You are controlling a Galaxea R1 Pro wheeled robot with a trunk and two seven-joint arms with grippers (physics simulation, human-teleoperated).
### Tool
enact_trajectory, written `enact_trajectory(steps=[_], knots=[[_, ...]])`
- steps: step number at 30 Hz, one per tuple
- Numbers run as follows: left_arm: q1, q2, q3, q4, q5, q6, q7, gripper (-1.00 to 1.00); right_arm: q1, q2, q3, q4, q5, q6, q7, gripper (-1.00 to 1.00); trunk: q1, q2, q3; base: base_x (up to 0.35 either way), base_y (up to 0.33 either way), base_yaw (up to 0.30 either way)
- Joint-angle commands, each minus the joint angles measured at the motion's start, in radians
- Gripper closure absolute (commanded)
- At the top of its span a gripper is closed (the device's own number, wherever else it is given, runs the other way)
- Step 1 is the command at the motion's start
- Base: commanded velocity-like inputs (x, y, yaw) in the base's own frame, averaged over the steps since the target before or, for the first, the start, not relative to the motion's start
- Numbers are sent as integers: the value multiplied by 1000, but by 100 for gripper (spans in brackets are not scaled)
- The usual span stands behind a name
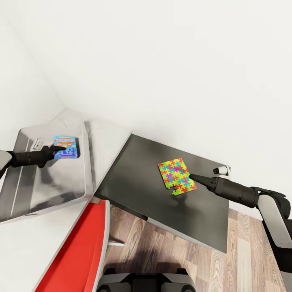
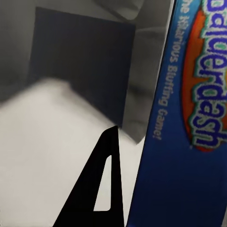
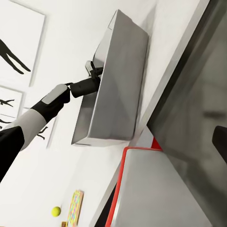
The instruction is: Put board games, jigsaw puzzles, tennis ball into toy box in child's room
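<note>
Two desk levels meet in the head view: the pale grey table [image 1: 24, 243] top at the left and its lower dark grey wing [image 1: 170, 202] running right toward the white wall [image 1: 182, 61], with open wood-plank floor [image 1: 170, 251] beyond the wing's near edge. The toy box [image 1: 48, 190], a light grey bin with flared walls, sits on the pale top against the room's corner, its rim just beside the step down to the wing. A red-edged chair [image 1: 81, 251] stands close under the table edge. Inside the bin, the left gripper [image 1: 59, 151] is closed on the blue board game [image 1: 65, 147], a flat box lettered "Balderdash", held near the far wall. On the wing lies a jigsaw puzzle [image 1: 177, 175], a thin sheet of yellow, pink, blue and green pieces, with bare dark surface all round it. The right gripper [image 1: 192, 177] hovers above the wing, clear of the puzzle; how far its fingers are parted cannot be told. In the right wrist view, the tennis ball [image 3: 56, 211] lies beside another puzzle sheet [image 3: 75, 207].
</note>
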Motion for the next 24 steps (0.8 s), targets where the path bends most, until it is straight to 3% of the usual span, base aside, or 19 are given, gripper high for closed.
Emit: enact_trajectory(steps=[1,12,13,24], knots=[[-1,1,-8,1,0,-1,-6,100,-1,0,-1,0,4,4,5,-100,1,-2,-1,0,0,0],[-1,-3,-9,3,-5,-1,2,100,-1,0,-1,0,4,4,5,-100,1,-2,-1,0,0,0],[-1,-3,-9,4,-6,-1,4,-100,-1,0,-1,0,4,4,5,-100,1,-2,-1,0,0,0],[-1,-4,-9,5,-9,0,25,-100,-1,0,-1,0,4,4,5,-100,1,-2,-1,0,0,0]])
